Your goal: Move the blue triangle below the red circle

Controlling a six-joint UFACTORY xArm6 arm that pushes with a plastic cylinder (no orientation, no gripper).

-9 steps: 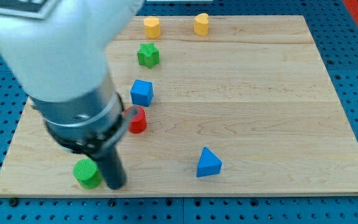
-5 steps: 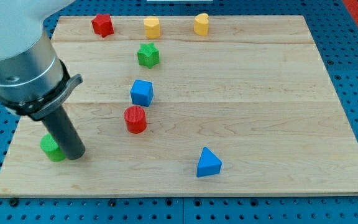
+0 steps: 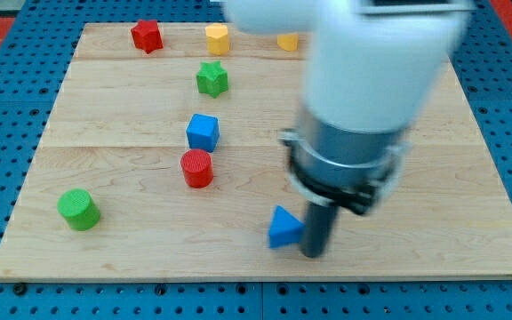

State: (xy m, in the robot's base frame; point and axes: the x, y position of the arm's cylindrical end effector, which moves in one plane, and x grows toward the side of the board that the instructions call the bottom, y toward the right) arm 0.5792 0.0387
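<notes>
The blue triangle (image 3: 284, 228) lies near the board's bottom edge, right of centre. The red circle (image 3: 196, 168) is a short cylinder up and to its left. My tip (image 3: 313, 252) rests on the board right against the triangle's right side, touching or nearly touching it. The arm above is blurred and hides the board's right middle.
A blue cube (image 3: 203, 132) sits just above the red circle, a green star (image 3: 212, 79) above that. A green cylinder (image 3: 78, 209) is at the lower left. A red star (image 3: 147, 36) and two yellow blocks (image 3: 217, 38) (image 3: 287, 41) line the top of the wooden board (image 3: 105, 116).
My tip swept from the green cylinder at the left across to the triangle's right side. The green cylinder was pushed left earlier. The blue triangle has shifted slightly left.
</notes>
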